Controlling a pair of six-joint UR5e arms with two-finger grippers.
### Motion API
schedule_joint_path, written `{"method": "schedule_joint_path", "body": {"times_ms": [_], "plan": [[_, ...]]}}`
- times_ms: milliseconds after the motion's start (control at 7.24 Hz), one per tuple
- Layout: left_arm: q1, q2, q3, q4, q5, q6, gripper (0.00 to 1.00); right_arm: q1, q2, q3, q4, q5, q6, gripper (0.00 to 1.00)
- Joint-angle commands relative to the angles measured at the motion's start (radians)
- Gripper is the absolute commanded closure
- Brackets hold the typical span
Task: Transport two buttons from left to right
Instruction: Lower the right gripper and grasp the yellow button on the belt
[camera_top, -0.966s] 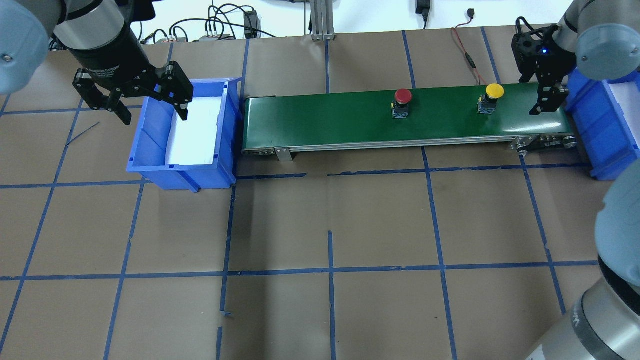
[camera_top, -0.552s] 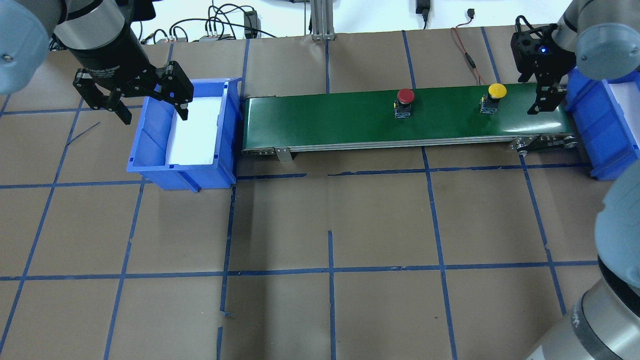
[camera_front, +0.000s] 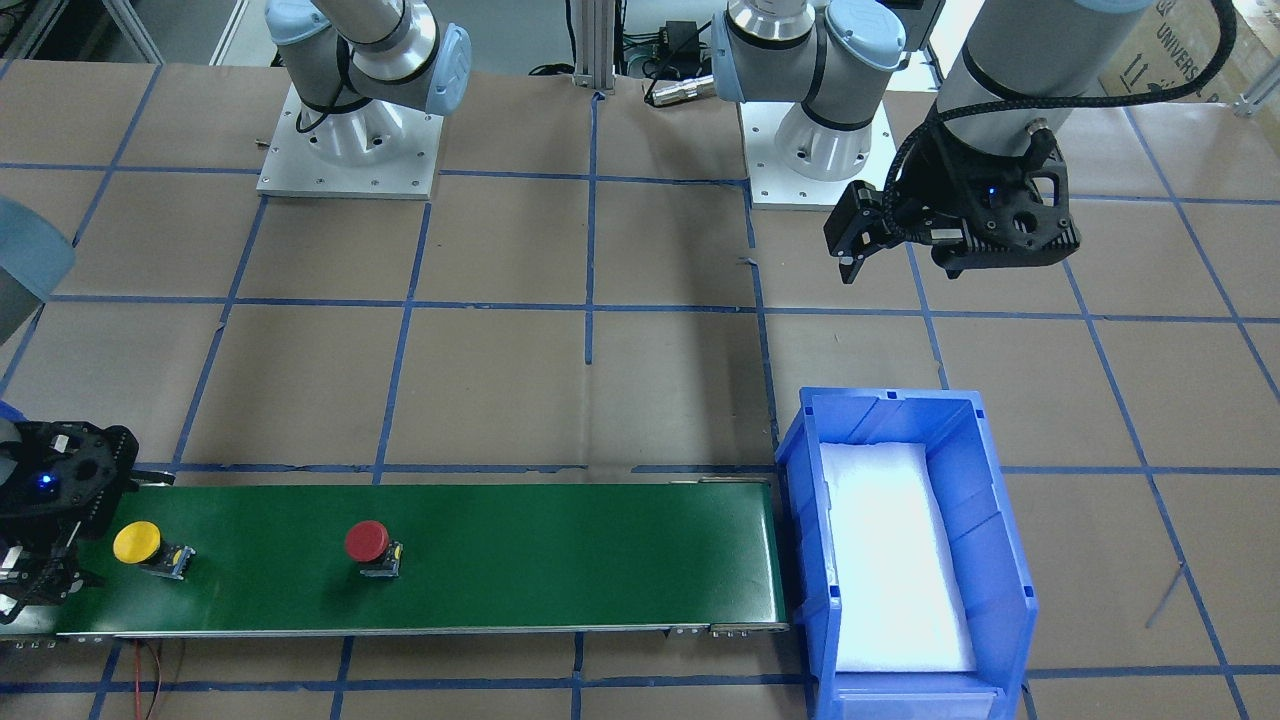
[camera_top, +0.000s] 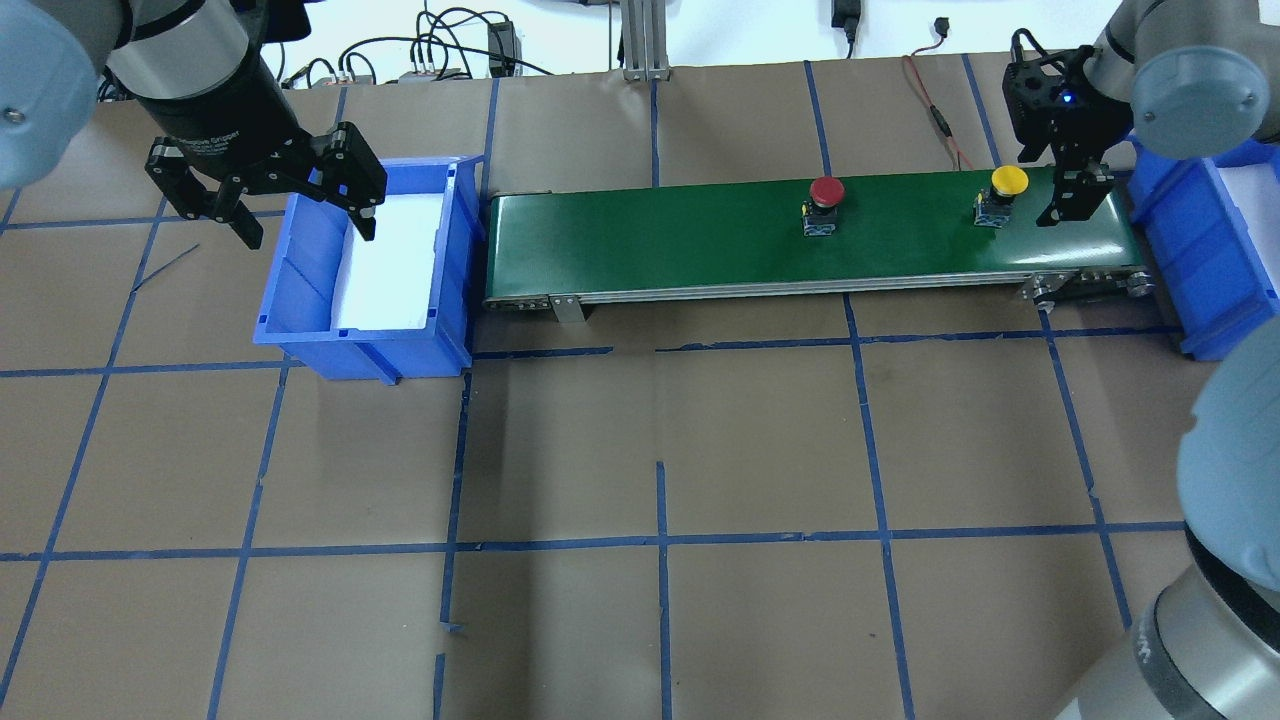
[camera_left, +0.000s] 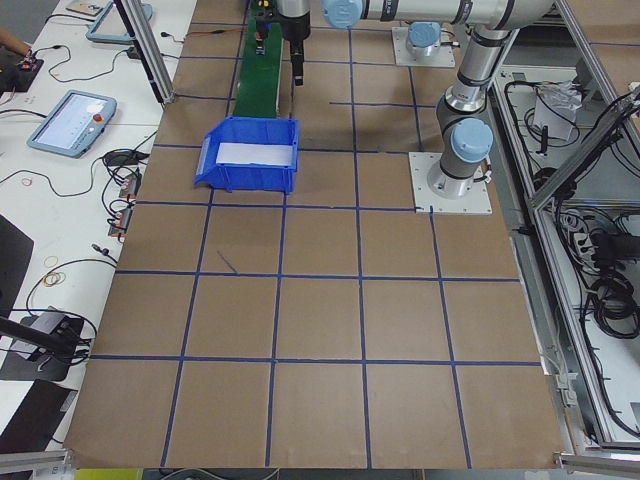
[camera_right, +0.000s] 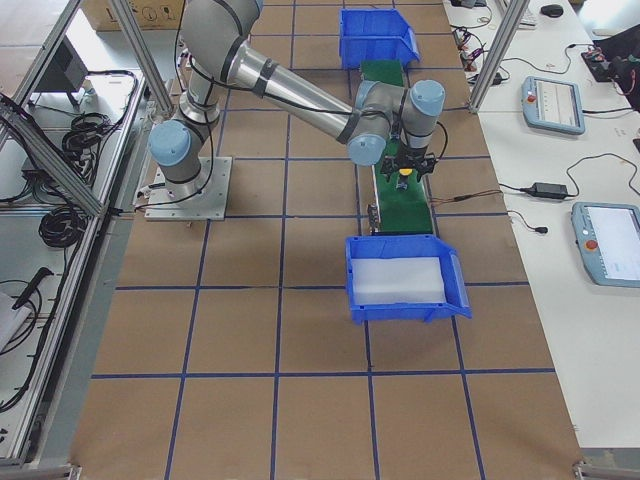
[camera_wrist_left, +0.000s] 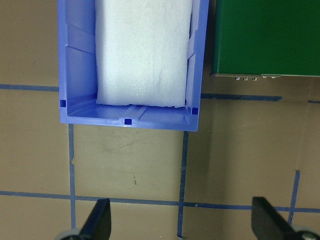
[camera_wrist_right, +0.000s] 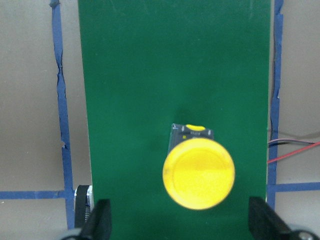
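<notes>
At the left end of the table, the left gripper (camera_top: 308, 232) is held over the left bin (camera_top: 360, 350), its jaws spread wide and nothing gripped; no shift is seen in it over the last second. Only a white foam liner (camera_top: 390, 260) is seen in that bin, so both buttons are judged to have been sent on their way already.

Along the conveyor belt (camera_top: 650, 240), both buttons have been carried a little further to the right. The red button (camera_top: 826, 192) is now found about the belt's middle, upright on its dark body. The yellow button (camera_top: 1008, 181) has been brought close to the right end.

The right gripper (camera_top: 1068, 198) has been drawn slightly toward the yellow button and is poised just beside it, between it and the right bin (camera_top: 1170, 230). In the right wrist view its jaws are seen wide apart, with the yellow cap lined up between them but not touched; nothing is held.

The pick of the yellow button is therefore judged to be imminent. A closing on its dark body and a short carry into the right bin are called for next, with the red button to be taken afterwards. Neither button has yet been delivered.
</notes>
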Motion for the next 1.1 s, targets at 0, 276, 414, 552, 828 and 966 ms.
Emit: {"method": "schedule_joint_path", "body": {"times_ms": [0, 276, 414, 552, 828, 966], "plan": [[0.000, 0.000, 0.000, 0.000, 0.000, 0.000, 0.00, 0.014, 0.004, -0.003, -0.002, 0.007, 0.001, 0.06], [0.003, 0.000, 0.000, 0.000, 0.002, 0.000, 0.00, 0.012, 0.009, -0.001, -0.008, 0.009, 0.001, 0.18], [0.002, 0.000, 0.000, 0.000, 0.000, 0.002, 0.00, 0.012, 0.018, -0.003, -0.014, 0.004, -0.003, 0.37], [0.000, 0.000, 0.000, 0.000, 0.000, 0.002, 0.00, 0.012, 0.012, -0.010, -0.039, -0.002, -0.010, 0.59], [0.002, 0.000, 0.000, 0.000, 0.000, 0.002, 0.00, 0.012, 0.015, -0.017, -0.040, -0.010, -0.010, 0.87], [0.002, 0.000, 0.000, 0.000, 0.000, 0.000, 0.00, 0.012, 0.009, -0.023, -0.040, -0.022, -0.012, 0.92]]}}
